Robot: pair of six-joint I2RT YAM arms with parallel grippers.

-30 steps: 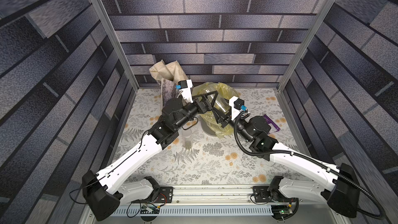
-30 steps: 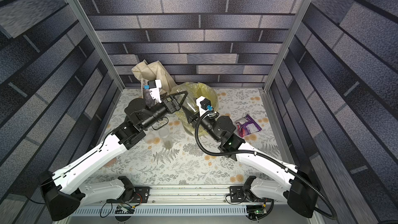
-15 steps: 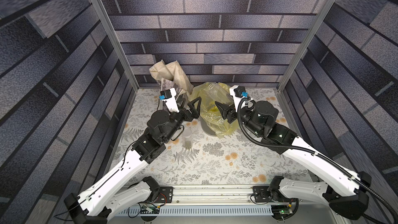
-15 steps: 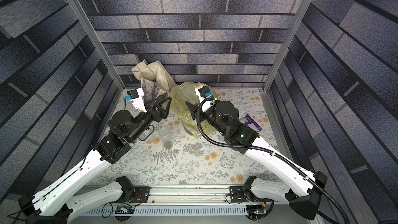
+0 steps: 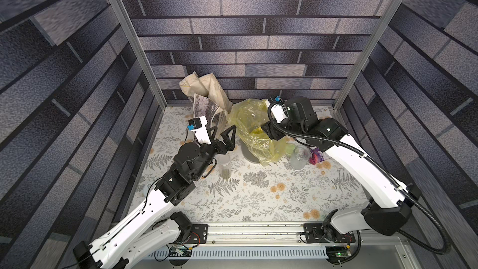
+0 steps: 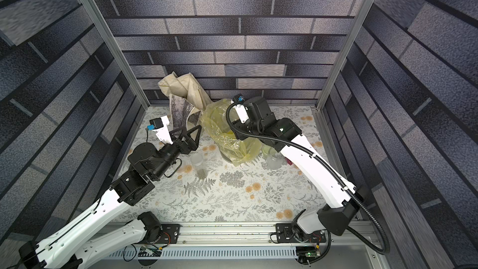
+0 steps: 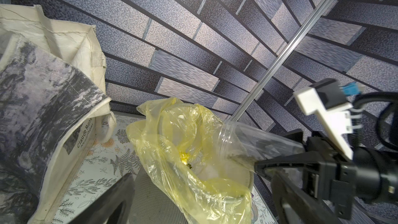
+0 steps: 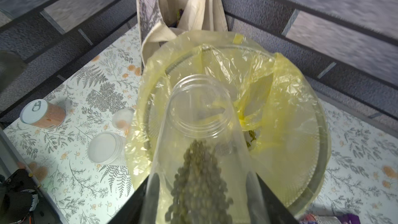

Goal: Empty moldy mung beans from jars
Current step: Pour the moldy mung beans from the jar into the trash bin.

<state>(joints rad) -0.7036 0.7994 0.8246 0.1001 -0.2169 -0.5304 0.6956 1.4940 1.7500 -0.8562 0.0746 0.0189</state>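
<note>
Left gripper [image 5: 223,130]: jaws spread wide, nothing between them. It hangs just left of the bucket [image 5: 248,155], with the arm stretched forward and the fingers pointing toward the bucket.

Slim jar [image 5: 224,163]: upright on the table left of the bucket, close under the left wrist. It has a dark layer of beans in its bottom.

Tilted jar [image 8: 200,126]: over the bucket's bag-lined opening. Its long axis slopes down from the right gripper [image 7: 273,150] toward the bucket's middle, open mouth lowest.

Right jaws: part closed, clamped on that jar's base end.

Beans [image 8: 199,182]: along the jar's lower wall, short of the mouth. A few lie in the bag [image 8: 290,95].

Judgement: a steeper tilt is needed, and the right arm does it.

Right arm: reaches in from the bucket's right, wrist pitched down.

Ribbed jar [image 5: 299,157]: stands right of the bucket.
</note>
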